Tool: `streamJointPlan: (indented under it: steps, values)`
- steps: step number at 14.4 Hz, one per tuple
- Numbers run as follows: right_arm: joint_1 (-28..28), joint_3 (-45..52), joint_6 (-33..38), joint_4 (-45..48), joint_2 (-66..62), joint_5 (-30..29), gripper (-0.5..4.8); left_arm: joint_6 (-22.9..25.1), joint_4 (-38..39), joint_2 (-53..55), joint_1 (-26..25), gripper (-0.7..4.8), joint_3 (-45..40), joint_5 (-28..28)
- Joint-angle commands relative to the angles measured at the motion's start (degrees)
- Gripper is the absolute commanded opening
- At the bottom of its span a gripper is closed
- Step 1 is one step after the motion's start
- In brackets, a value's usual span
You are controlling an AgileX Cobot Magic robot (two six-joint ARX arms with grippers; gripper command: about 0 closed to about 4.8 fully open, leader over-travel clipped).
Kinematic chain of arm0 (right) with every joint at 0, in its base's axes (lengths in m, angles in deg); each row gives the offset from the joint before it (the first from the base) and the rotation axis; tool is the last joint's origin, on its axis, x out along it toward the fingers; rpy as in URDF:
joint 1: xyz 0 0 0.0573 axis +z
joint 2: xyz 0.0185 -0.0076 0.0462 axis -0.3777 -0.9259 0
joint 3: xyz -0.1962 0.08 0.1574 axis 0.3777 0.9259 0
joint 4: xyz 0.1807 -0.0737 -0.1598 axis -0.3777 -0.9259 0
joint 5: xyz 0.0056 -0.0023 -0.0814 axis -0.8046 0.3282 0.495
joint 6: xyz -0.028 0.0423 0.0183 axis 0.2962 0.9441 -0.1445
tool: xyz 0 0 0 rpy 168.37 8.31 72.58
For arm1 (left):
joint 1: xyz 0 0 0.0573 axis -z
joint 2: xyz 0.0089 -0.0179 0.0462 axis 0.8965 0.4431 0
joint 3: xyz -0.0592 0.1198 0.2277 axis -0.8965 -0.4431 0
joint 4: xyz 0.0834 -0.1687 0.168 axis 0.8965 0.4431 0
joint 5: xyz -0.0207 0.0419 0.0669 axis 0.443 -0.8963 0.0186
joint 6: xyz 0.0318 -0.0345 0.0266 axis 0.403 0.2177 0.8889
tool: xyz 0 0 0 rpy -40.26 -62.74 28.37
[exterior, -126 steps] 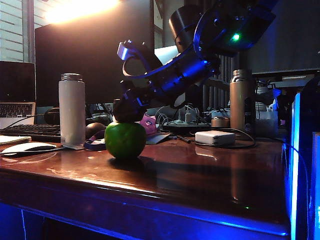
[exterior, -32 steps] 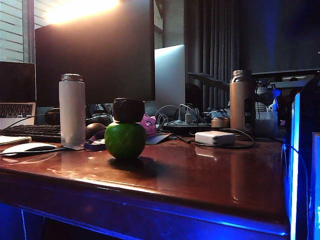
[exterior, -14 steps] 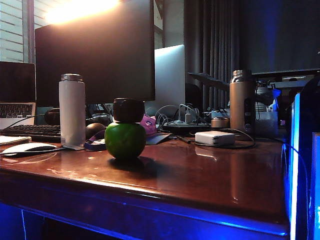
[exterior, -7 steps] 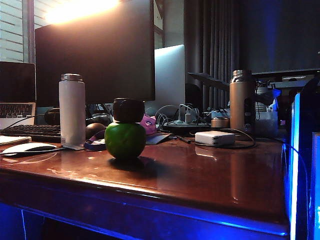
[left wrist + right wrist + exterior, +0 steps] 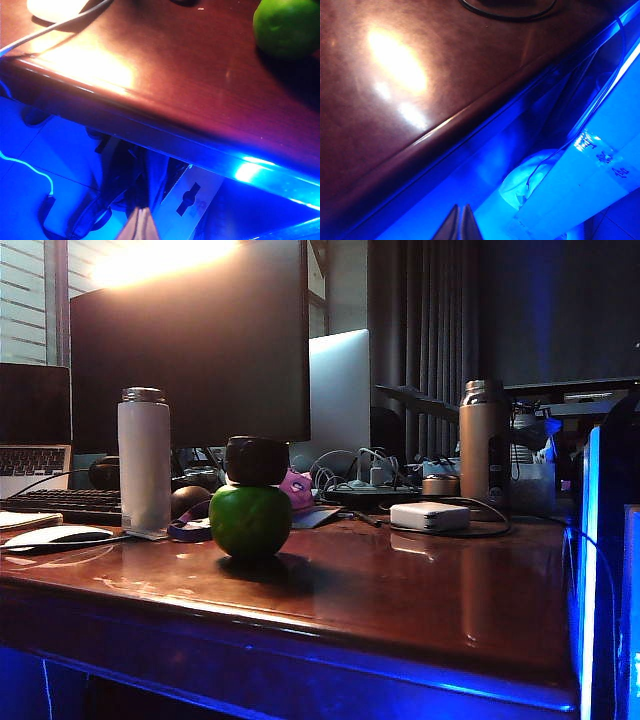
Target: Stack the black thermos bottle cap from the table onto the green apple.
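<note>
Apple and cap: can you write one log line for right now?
black thermos bottle cap: on green apple | left gripper: shut, off table edge | right gripper: shut, off table edge | stack: done

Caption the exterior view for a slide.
Matte black thermos bottle cap resting atop the glossy green apple on the reddish-brown wooden table; neither gripper in view.

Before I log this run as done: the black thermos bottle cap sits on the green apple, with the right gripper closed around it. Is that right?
Not quite. The black thermos bottle cap does sit on the green apple, but no gripper holds it. The exterior view shows it free; the right gripper is shut, empty, beyond the table edge, as is the left gripper.
</note>
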Motion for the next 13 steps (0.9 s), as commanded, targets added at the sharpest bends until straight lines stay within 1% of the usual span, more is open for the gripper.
streamJointPlan:
  steps: [1,3,5,7,10,11,12,13]
  values:
    - [0.0,-0.2,0.2,0.79,0.09,-0.07,0.22,0.04,-0.68,-0.04,0.0,-0.02,0.13,0.0]
    - [-0.33,0.04,0.2,0.57,2.56,-0.2,0.22,0.04,-0.11,-2.1,-0.04,-0.02,0.11,0.0]
    - [-3.56,0.04,0.2,-0.9,8.41,-0.44,0.22,0.04,0.57,-7.63,-0.04,-0.02,0.11,0.02]
    - [-10.84,0.04,0.2,-0.81,14.49,-0.42,0.22,0.04,0.48,-12.66,-0.04,-0.02,0.11,0.0]
    - [-23.23,0.07,0.2,-0.83,20.39,0.02,0.22,0.04,-0.04,-12.79,-0.2,-0.03,0.11,0.02]
    - [-27.3,0.09,0.2,-0.44,20.2,0.0,0.22,0.04,0.0,-12.79,-1.68,-0.02,0.11,0.48]
    - [-29.2,0.15,0.17,-0.48,20.22,0.02,0.22,0.04,0.02,-12.79,-3.91,-0.02,0.11,0.42]
    - [-29.97,0.37,0.2,-0.39,20.22,0.02,0.22,0.04,0.02,-12.79,-5.97,-0.02,0.11,0.35]
